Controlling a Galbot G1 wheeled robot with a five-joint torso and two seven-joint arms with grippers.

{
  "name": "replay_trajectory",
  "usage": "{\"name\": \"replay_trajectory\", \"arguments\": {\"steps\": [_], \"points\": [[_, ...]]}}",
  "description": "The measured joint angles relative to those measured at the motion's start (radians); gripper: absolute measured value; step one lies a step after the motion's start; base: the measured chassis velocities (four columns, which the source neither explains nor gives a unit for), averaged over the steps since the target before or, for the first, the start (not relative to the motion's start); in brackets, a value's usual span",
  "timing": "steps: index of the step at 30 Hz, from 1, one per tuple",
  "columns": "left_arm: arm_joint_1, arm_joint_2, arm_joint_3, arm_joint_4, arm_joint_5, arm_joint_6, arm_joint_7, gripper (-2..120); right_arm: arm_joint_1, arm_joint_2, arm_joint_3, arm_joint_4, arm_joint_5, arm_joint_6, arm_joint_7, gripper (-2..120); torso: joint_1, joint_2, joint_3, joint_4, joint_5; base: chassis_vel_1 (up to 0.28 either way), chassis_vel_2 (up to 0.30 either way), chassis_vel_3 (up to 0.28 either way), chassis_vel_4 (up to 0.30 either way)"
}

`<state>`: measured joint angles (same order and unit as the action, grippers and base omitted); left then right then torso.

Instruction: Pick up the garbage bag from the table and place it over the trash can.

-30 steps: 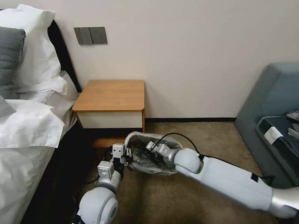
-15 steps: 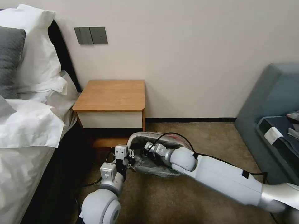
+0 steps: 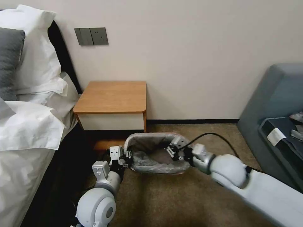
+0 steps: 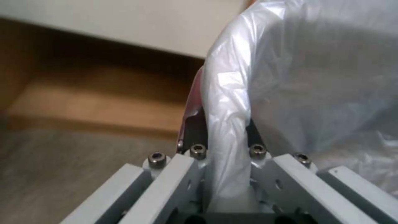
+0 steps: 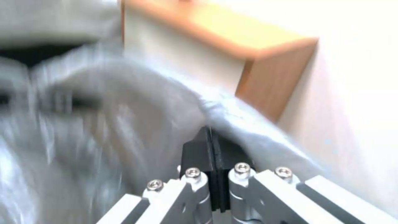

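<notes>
The trash can [image 3: 157,170] is held up off the carpet in front of the table [image 3: 112,96], wrapped in the translucent grey garbage bag [image 3: 148,157], which is spread over its rim. At the bin's left rim, my left gripper [image 3: 128,156] is shut on the bag-covered edge; in the left wrist view its gripper [image 4: 224,133] has the bag [image 4: 290,77] folded between the fingers, a pink edge beside them. My right gripper [image 3: 172,150] is at the right rim. In the right wrist view that gripper [image 5: 211,133] has its pads pressed together on nothing, beside the bag's edge [image 5: 232,118].
A bed with white linen [image 3: 28,126] lies to the left and a grey-blue armchair [image 3: 277,104] to the right. The right arm's black cable [image 3: 208,135] arcs over the carpet. Open carpet [image 3: 170,198] lies in front of the bin. The table's lower shelf [image 4: 95,102] is close behind.
My right gripper has swung from inside the bin's left part across to its right rim. The left gripper shifted slightly left.
</notes>
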<state>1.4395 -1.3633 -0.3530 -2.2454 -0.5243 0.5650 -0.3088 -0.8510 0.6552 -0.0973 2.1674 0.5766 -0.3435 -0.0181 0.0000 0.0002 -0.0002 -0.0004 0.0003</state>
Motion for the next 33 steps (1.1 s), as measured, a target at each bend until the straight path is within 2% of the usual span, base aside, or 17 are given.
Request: {"name": "replay_trajectory", "arguments": {"steps": [2, 5, 6, 7, 9, 12, 13, 16, 17, 19, 20, 22, 23, 26, 30, 33], "points": [[0.012, -0.003, -0.009, -0.001, 0.003, 0.010, -0.004, 1, 0.007, 0.015, 0.014, 0.011, 0.027, 0.010, 0.019, -2, 0.000, 0.000, 0.000, 0.0005, 0.0001, 0.000, 0.000, 0.000, 0.000], [0.038, -0.008, -0.025, -0.001, 0.023, 0.019, -0.008, 1, -0.001, 0.050, 0.040, 0.030, 0.076, 0.020, 0.054, 8, 0.000, 0.000, 0.000, 0.0008, -0.0004, 0.000, 0.000, 0.000, 0.000], [0.038, -0.008, -0.025, -0.001, 0.023, 0.019, -0.008, 1, -0.001, 0.050, 0.040, 0.030, 0.076, 0.020, 0.054, 8, 0.000, 0.000, 0.000, 0.0008, -0.0004, 0.000, 0.000, 0.000, 0.000], [0.044, -0.010, -0.028, 0.002, 0.028, 0.021, -0.009, 1, -0.018, 0.059, 0.044, 0.033, 0.080, 0.023, 0.056, 15, 0.000, 0.000, 0.000, 0.0008, 0.0002, 0.000, 0.000, 0.000, 0.000], [0.045, -0.010, -0.028, 0.005, 0.029, 0.023, -0.010, 1, -0.030, 0.062, 0.045, 0.035, 0.080, 0.027, 0.058, 17, 0.000, 0.000, 0.000, 0.0006, 0.0002, 0.000, 0.000, 0.000, 0.000], [0.048, -0.008, -0.027, 0.022, 0.010, 0.038, -0.013, 1, -0.101, 0.096, 0.083, 0.028, 0.055, 0.065, 0.069, 35, 0.000, 0.000, 0.000, 0.0004, -0.0002, 0.000, 0.000, 0.000, 0.000], [0.048, -0.008, -0.027, 0.022, 0.010, 0.038, -0.013, 1, -0.101, 0.096, 0.083, 0.028, 0.055, 0.065, 0.069, 35, 0.000, 0.000, 0.000, 0.0004, -0.0002, 0.000, 0.000, 0.000, 0.000], [0.034, 0.004, -0.022, 0.050, -0.063, 0.064, -0.020, 1, -0.182, 0.176, 0.184, 0.010, 0.051, 0.103, 0.079, 48, 0.000, 0.000, 0.000, 0.0006, -0.0003, 0.000, 0.000, 0.000, 0.000], [0.034, 0.004, -0.022, 0.050, -0.063, 0.064, -0.020, 1, -0.182, 0.176, 0.184, 0.010, 0.051, 0.103, 0.079, 48, 0.000, 0.000, 0.000, 0.0006, -0.0003, 0.000, 0.000, 0.000, 0.000], [0.014, 0.004, -0.020, 0.077, -0.112, 0.065, -0.029, 1, -0.241, 0.253, 0.276, -0.011, 0.079, 0.144, 0.096, 59, 0.000, 0.000, 0.000, 0.0003, -0.0002, 0.000, 0.000, 0.000, 0.000], [0.014, 0.004, -0.020, 0.077, -0.112, 0.065, -0.029, 1, -0.241, 0.253, 0.276, -0.011, 0.079, 0.144, 0.096, 59, 0.000, 0.000, 0.000, 0.0003, -0.0002, 0.000, 0.000, 0.000, 0.000], [-0.001, 0.001, -0.019, 0.103, -0.144, 0.077, -0.037, 1, -0.282, 0.304, 0.341, -0.029, 0.126, 0.181, 0.115, 70, 0.000, 0.000, 0.000, 0.0003, -0.0001, 0.000, 0.000, 0.000, 0.000], [-0.001, 0.001, -0.019, 0.103, -0.144, 0.077, -0.037, 1, -0.282, 0.304, 0.341, -0.029, 0.126, 0.181, 0.115, 70, 0.000, 0.000, 0.000, 0.0003, -0.0001, 0.000, 0.000, 0.000, 0.000], [-0.014, -0.001, -0.015, 0.142, -0.163, 0.092, -0.044, 1, -0.319, 0.344, 0.405, -0.059, 0.161, 0.213, 0.123, 84, 0.000, 0.000, 0.000, 0.0002, -0.0003, 0.000, 0.000, 0.000, 0.000], [-0.019, -0.007, -0.011, 0.167, -0.164, 0.094, -0.044, 1, -0.324, 0.367, 0.427, -0.075, 0.169, 0.226, 0.120, 97, 0.000, 0.000, 0.000, 0.0003, -0.0003, 0.000, 0.000, 0.000, 0.000], [-0.020, -0.013, -0.009, 0.183, -0.163, 0.090, -0.045, 1, -0.322, 0.382, 0.429, -0.079, 0.173, 0.228, 0.117, 100, 0.000, 0.000, 0.000, 0.0004, -0.0002, 0.000, 0.000, 0.000, 0.000]]}}
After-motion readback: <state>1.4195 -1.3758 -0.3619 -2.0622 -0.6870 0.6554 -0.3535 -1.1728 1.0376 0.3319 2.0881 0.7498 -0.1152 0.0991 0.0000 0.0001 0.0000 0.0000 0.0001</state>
